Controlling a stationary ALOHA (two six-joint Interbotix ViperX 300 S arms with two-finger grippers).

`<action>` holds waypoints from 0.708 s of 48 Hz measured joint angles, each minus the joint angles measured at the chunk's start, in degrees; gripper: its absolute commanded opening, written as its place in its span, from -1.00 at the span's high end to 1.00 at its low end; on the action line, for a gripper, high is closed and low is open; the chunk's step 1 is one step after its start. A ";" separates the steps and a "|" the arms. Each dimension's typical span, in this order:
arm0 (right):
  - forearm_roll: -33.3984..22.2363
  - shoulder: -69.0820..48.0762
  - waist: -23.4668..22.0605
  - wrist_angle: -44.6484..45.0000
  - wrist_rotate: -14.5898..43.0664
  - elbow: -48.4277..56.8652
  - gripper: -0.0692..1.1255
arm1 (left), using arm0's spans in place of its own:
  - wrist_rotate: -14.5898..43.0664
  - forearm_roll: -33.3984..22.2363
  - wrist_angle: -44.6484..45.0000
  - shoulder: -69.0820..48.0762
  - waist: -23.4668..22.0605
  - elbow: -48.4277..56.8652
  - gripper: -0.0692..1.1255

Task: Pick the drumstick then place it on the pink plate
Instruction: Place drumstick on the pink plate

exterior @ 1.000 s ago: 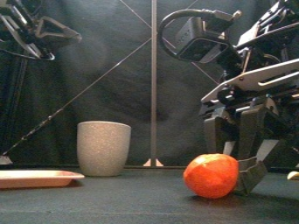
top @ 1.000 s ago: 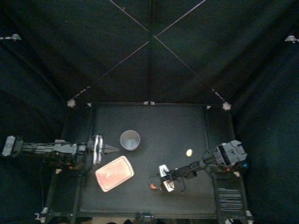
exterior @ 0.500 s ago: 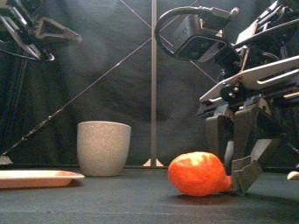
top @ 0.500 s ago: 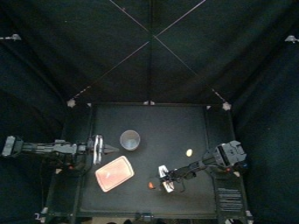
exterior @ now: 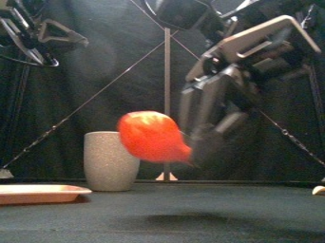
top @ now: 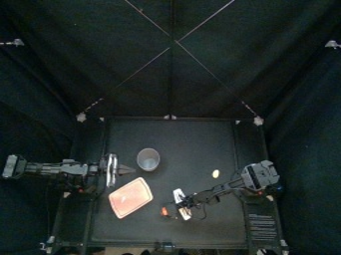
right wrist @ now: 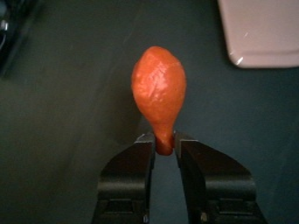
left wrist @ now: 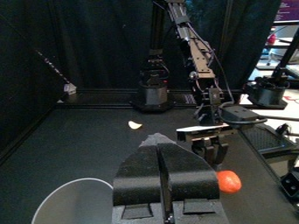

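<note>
The right pincer (right wrist: 165, 144) pinches nearly closed on the thin end of the orange drumstick (right wrist: 160, 83), up off the worktop (exterior: 191, 223) near the pink plate (top: 130, 198), while the left pincer (left wrist: 163, 149) rests closed and empty.

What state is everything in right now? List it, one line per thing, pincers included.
drumstick: clamped by its thin end, lifted clear of the table.
right pincer: shut on the drumstick.
left pincer: shut, empty, at the table's left side.
pink plate: flat on the table, nothing on it.
grey cup: upright on the table.
small pale toy: lying loose on the table.
</note>
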 measured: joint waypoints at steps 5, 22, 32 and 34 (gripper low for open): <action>-2.55 2.02 -2.64 -0.97 0.44 -4.13 0.13 | 0.00 0.09 -0.26 0.00 0.53 0.09 0.85; -6.77 15.64 -8.00 -1.67 -0.09 -22.68 0.10 | 0.00 0.09 -0.26 0.00 1.67 0.53 0.85; -6.68 20.48 -7.56 -0.44 -0.35 -29.88 0.01 | 0.00 0.09 -0.35 0.00 1.76 1.49 0.85; -6.59 21.09 -7.56 -0.44 0.26 -30.76 -0.01 | 0.00 0.09 -0.35 0.00 1.76 1.67 0.85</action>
